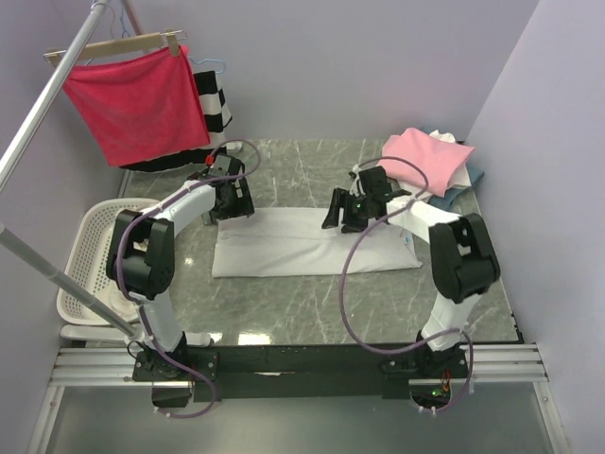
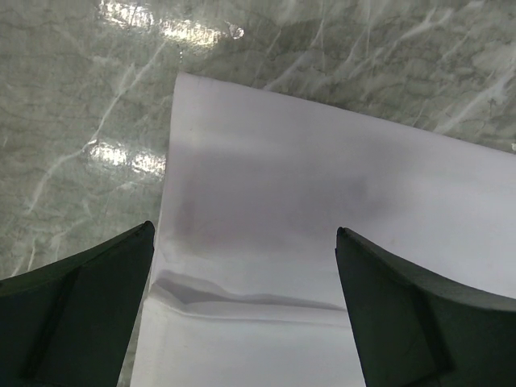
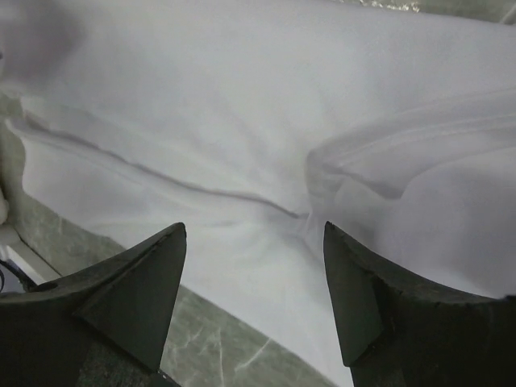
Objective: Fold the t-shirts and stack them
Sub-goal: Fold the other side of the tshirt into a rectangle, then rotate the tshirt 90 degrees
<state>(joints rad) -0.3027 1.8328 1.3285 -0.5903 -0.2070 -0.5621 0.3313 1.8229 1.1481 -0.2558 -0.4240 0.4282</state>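
A white t-shirt lies folded into a long band across the middle of the marble table. My left gripper hovers open over its far left corner; in the left wrist view the cloth fills the space between my fingers, with a fold crease below. My right gripper hovers open over the shirt's far right part; the right wrist view shows wrinkled white cloth and its edge. A pink t-shirt lies on a pile with white and blue-grey ones at the back right.
A white laundry basket stands at the left table edge. A red cloth on a wooden hanger and a striped garment hang from a rail at the back left. A metal pole crosses the left foreground.
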